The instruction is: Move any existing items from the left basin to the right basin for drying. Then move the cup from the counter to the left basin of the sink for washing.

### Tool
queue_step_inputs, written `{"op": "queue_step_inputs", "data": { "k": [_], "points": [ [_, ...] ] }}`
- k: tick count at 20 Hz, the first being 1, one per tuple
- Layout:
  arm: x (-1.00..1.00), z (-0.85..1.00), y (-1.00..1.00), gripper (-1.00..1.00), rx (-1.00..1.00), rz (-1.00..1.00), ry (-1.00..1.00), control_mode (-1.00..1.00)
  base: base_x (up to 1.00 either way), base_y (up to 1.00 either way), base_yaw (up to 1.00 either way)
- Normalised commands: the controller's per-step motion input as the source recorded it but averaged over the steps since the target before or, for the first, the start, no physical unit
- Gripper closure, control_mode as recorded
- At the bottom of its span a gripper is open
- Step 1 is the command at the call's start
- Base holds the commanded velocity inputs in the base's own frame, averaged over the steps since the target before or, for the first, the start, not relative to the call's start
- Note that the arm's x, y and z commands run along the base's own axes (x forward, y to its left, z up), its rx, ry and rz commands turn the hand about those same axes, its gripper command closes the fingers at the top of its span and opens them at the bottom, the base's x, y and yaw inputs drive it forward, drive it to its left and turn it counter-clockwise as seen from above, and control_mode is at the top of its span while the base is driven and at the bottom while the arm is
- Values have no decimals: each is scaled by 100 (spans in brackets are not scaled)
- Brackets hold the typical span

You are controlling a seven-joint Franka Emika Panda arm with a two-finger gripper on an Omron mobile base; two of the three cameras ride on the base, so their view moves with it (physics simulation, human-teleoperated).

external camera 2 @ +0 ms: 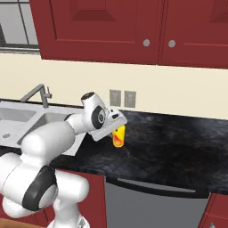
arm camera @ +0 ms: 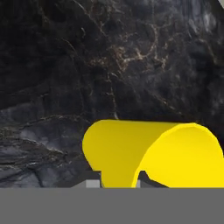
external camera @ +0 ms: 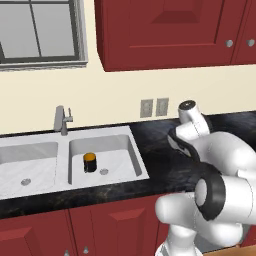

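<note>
Illumination is even and diffuse in all three rendered views, with no single visible light source. The cream wall [external camera: 115, 95] and red upper cabinets [external camera 2: 133, 31] appear uniformly bright, without hotspots. The black bench [external camera 2: 178, 147] shows a soft grey sheen rather than sharp glare, strongest toward the lower left of the hand view. The sink [external camera: 70, 160] basins carry mild, soft-edged shading along their walls. The white arm [external camera: 225, 190] is shaded smoothly on its undersides. In the hand view, the cup [arm camera: 148, 153] is brightly lit, with a paler inner face and a darker outer wall. Focus is sharp throughout; edges show slight pixel aliasing, no blur and no lens distortion.
</note>
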Motion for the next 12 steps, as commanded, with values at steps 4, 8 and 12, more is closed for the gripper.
{"op": "queue_step_inputs", "data": {
  "k": [4,8,12],
  "points": [
    [-41,86,71,100,1,18,-2,-100,0,0,0],
    [-36,81,91,100,0,24,-2,-100,0,0,0],
    [-22,61,100,100,0,31,-1,-100,0,0,0]
  ]
}}
